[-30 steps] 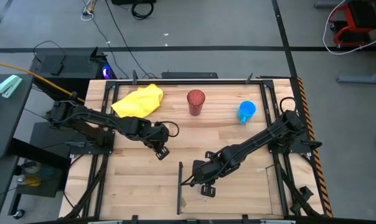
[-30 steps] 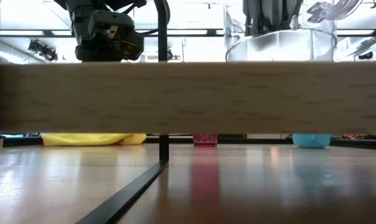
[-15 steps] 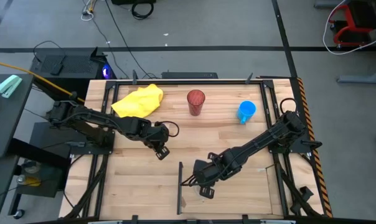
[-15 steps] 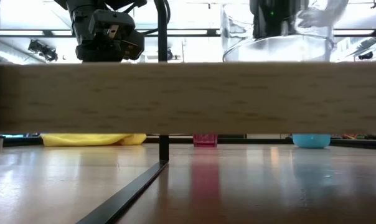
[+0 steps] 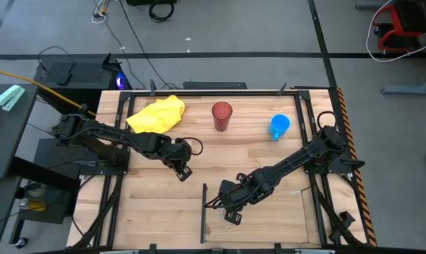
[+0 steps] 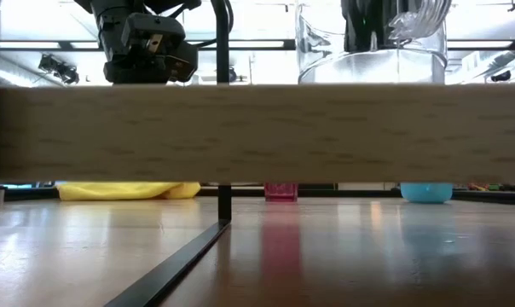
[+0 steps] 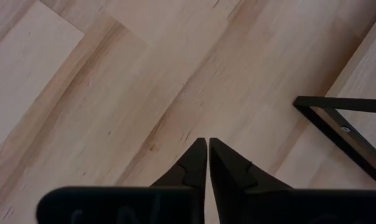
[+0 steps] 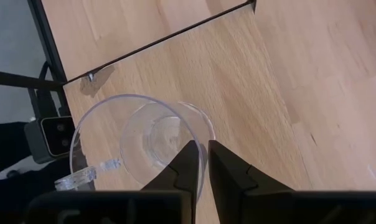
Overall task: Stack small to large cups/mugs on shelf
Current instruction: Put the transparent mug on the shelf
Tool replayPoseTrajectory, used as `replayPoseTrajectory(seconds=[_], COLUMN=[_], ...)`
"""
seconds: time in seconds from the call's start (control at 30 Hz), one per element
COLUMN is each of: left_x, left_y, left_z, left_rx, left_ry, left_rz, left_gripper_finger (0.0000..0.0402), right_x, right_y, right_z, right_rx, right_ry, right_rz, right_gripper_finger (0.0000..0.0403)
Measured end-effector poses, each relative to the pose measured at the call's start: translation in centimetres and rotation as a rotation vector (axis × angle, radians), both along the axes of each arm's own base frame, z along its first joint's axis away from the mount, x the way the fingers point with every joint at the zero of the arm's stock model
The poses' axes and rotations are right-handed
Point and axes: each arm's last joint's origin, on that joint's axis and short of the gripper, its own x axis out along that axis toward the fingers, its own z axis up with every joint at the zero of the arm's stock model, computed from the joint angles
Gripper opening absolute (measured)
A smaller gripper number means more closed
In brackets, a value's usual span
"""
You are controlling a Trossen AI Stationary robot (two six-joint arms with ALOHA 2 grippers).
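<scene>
A small clear plastic cup (image 8: pixel 144 140) sits in my right gripper (image 8: pixel 204 148), which is shut on it over the pale wood shelf panel (image 5: pixel 269 215) at the table's near middle, just right of the black divider strip (image 5: pixel 203 212). In the low view the cup (image 6: pixel 373 55) shows above a wood plank that hides its bottom. The dark-red tumbler (image 5: pixel 221 115) and the blue mug (image 5: pixel 278 127) stand upright on the table near its far edge. My left gripper (image 5: pixel 183 172) hangs shut over bare wood left of centre, holding nothing. My right gripper pinches the clear cup's wall at the rim (image 8: pixel 199 134) between its two fingers, one inside the cup and one outside. The fingers slant steeply down from above. The cup stays mouth up below them; whether its base touches the shelf cannot be told.
A yellow cloth (image 5: pixel 156 114) lies at the table's far left. Black frame rails (image 5: pixel 305 120) run along the table's sides. A black camera block (image 8: pixel 51 134) sits beyond the shelf's near edge. Bare wood lies between the two arms.
My right gripper has rolled about its own pointing line, turning the clear cup with it. In the low view the cup has shifted a little toward the left. The left arm has kept still.
</scene>
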Motion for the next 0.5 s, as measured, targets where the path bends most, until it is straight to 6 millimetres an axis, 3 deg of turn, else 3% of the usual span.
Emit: replayPoseTrajectory(seconds=[0.3, 0.5], left_x=[0.0, 0.0], left_y=[0.0, 0.0], left_z=[0.0, 0.0], left_rx=[0.0, 0.0], left_ry=[0.0, 0.0], left_rz=[0.0, -0.001], left_gripper_finger=[0.0033, 0.0028], right_x=[0.0, 0.0], right_y=[0.0, 0.0], right_z=[0.0, 0.0], right_rx=[-0.002, -0.001], right_ry=[-0.001, -0.001], right_rz=[0.007, 0.005], right_gripper_finger=[0.0047, 0.0075])
